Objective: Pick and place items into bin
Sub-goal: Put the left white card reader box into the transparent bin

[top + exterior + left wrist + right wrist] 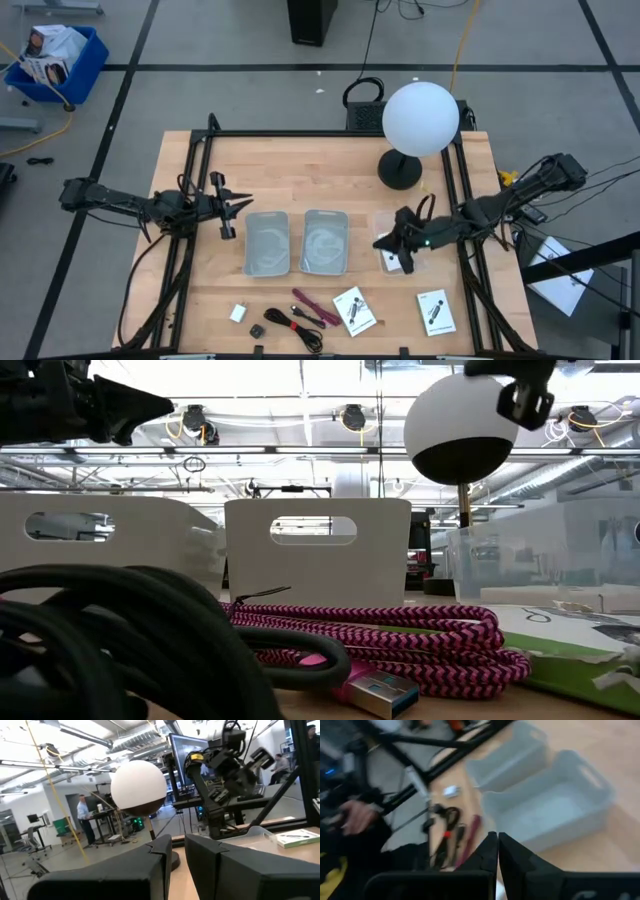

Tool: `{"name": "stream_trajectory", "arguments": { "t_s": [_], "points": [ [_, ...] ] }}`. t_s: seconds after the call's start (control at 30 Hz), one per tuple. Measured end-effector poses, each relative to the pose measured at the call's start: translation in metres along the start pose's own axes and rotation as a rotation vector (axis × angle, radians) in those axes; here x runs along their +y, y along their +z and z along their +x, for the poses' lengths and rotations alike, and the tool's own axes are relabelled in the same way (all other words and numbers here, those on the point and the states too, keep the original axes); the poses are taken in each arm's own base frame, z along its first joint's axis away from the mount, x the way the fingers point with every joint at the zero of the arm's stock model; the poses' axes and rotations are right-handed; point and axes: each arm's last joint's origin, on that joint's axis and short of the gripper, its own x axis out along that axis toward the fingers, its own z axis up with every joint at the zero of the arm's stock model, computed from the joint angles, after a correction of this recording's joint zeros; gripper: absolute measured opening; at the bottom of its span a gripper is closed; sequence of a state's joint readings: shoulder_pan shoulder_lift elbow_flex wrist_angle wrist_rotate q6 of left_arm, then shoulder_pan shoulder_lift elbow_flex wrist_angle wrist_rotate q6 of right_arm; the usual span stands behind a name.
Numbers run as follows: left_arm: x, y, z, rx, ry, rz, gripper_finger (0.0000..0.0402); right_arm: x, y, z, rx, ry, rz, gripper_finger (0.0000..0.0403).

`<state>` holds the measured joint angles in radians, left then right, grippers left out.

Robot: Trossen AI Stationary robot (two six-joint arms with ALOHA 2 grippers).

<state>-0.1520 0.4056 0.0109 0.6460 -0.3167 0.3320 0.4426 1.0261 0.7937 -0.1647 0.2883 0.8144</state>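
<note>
The worktop (330, 175) is light wood with a black frame around it. It stands on a grey floor with dark lines. A blue box (55, 60) sits on that floor, far off by the left corner. In the left wrist view the room behind is big and bright, with pipes up high, screens, and a person (83, 815) standing far back.

A white globe lamp (420, 118) on a black foot stands at the back right of the worktop. Two grey bins lie side by side in the middle, the left bin (267, 242) and the right bin (326, 241).

The left gripper (240, 205) waits just left of the bins, fingers close together with a thin gap. The right gripper (392, 243) is just right of the right bin, over one white card (392, 262). Its fingers look almost together. It does not hold the card, though the gripper hides part of it.

Along the front edge lie two more white cards (354, 310) and (434, 311), a pink braided cable (314, 307), a black cable (295, 325), a white block (238, 313) and a tiny black piece (257, 329).

In the low view the two cables fill the front and hide most things.
</note>
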Motion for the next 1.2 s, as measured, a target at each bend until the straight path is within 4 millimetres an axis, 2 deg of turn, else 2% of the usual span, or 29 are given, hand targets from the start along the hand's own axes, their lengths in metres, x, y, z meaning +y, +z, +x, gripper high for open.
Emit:
{"name": "stream_trajectory", "arguments": {
  "t_s": [0.1, 0.23, 0.43, 0.53, 0.67, 0.8, 1.07, 1.13, 1.2],
  "points": [
    [0.0, 0.0, 0.0, 0.0, 0.0, -0.002, 0.0063, 0.01, -0.005, 0.012, -0.023, 0.048, -0.032, 0.0002],
    [0.0, 0.0, 0.0, 0.0, 0.0, -0.032, 0.0063, 0.019, -0.016, 0.038, -0.043, 0.071, -0.064, 0.0003],
    [0.0, 0.0, 0.0, 0.001, 0.0, -0.034, 0.0063, 0.027, -0.044, 0.081, -0.04, 0.12, -0.099, 0.0002],
    [0.0, 0.0, 0.0, 0.005, -0.002, -0.033, 0.0063, 0.032, -0.056, 0.095, 0.005, 0.232, -0.158, 0.0004],
    [0.0, -0.001, 0.0, 0.007, -0.002, -0.032, 0.0063, 0.037, -0.063, 0.105, 0.054, 0.408, -0.204, 0.0002],
    [0.0, -0.001, 0.0, 0.007, -0.002, -0.032, 0.0063, 0.039, -0.065, 0.114, 0.006, 0.449, -0.139, 0.0003],
    [0.0, -0.001, 0.0, 0.008, -0.003, -0.031, 0.0063, 0.026, -0.072, 0.131, -0.041, 0.302, 0.026, 0.0008],
    [0.0, -0.001, 0.0, 0.014, -0.005, -0.028, 0.0063, 0.031, -0.072, 0.132, -0.009, 0.273, 0.022, 0.002],
    [-0.001, -0.002, 0.0, 0.023, -0.008, -0.023, 0.0063, 0.045, -0.071, 0.132, 0.033, 0.233, -0.014, 0.0034]
  ]
}}
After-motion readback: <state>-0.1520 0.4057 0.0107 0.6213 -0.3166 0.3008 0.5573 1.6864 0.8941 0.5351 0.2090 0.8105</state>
